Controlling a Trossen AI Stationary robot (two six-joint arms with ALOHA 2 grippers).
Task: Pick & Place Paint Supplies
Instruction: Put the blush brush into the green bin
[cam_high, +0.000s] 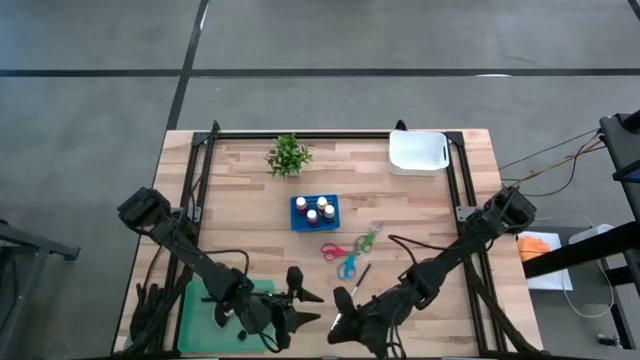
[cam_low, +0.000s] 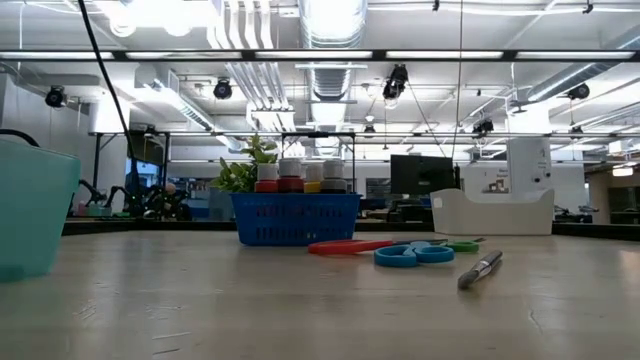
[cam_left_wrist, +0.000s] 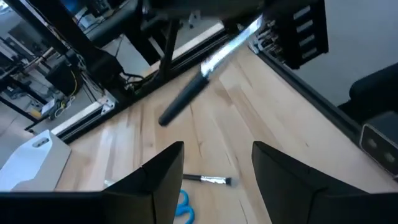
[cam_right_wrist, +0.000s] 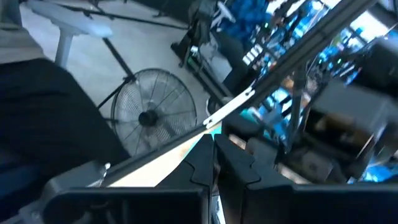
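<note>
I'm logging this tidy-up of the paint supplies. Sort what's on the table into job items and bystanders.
Job items:
- small paint bottles in the blue plastic basket
- red-handled scissors
- blue-handled scissors
- green-handled scissors
- thin dark-handled brush

Bystanders:
- small green potted plant
- white plastic bin
- teal plastic bin

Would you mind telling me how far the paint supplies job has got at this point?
Done: the paint bottles stand in the blue basket. In hand: a thin dark-handled tool; the left pincer is open and the right pincer is shut on it, both at the near edge. Left: the red scissors, blue scissors, green scissors and a brush lie loose on the table; the white bin looks empty.
</note>
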